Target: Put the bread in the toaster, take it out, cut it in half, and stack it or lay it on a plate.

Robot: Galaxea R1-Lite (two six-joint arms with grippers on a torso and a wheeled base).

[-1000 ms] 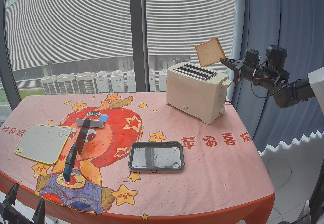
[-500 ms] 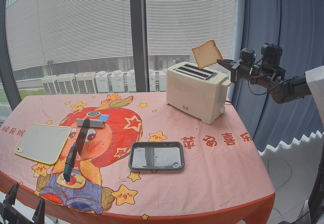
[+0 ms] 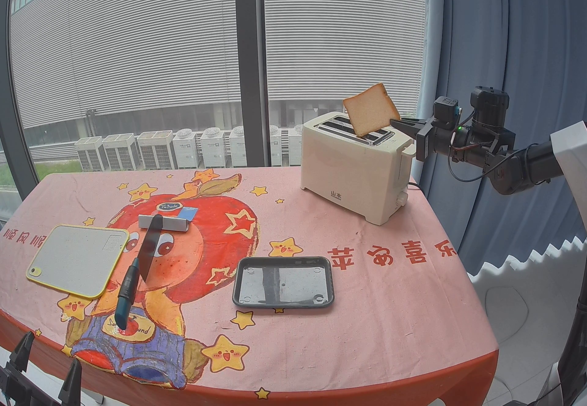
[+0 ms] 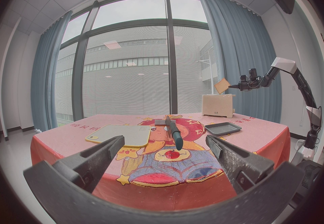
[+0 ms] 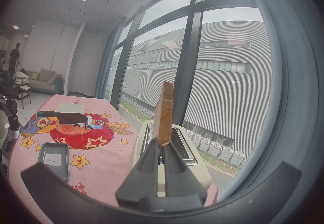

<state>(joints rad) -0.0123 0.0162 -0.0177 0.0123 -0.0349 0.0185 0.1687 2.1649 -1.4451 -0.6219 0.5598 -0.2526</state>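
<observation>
Large red characters (image 3: 391, 254) cross the tablecloth (image 3: 397, 315) covering the worktop. A small dark two-character mark (image 3: 336, 196) sits on the toaster (image 3: 358, 172) front. Both are clear enough to make out.

toaster: toaster (image 3: 354, 166) on the desk (image 3: 391, 315) at 1 o'clock, near the far right edge.
bread: bread (image 3: 370, 109) tilted just over the toaster's slots, gripped from 3 o'clock by the right end effector (image 3: 397, 122).
plate: plate (image 3: 283, 282) at 6 o'clock, well apart from the toaster.
cutting board: cutting board (image 3: 77, 259) at 9 o'clock, near the left edge.
knife: knife (image 3: 137, 270) just beside the board at its 3 o'clock, blade end at the knife rest (image 3: 164, 222), handle toward 6 o'clock.
</observation>
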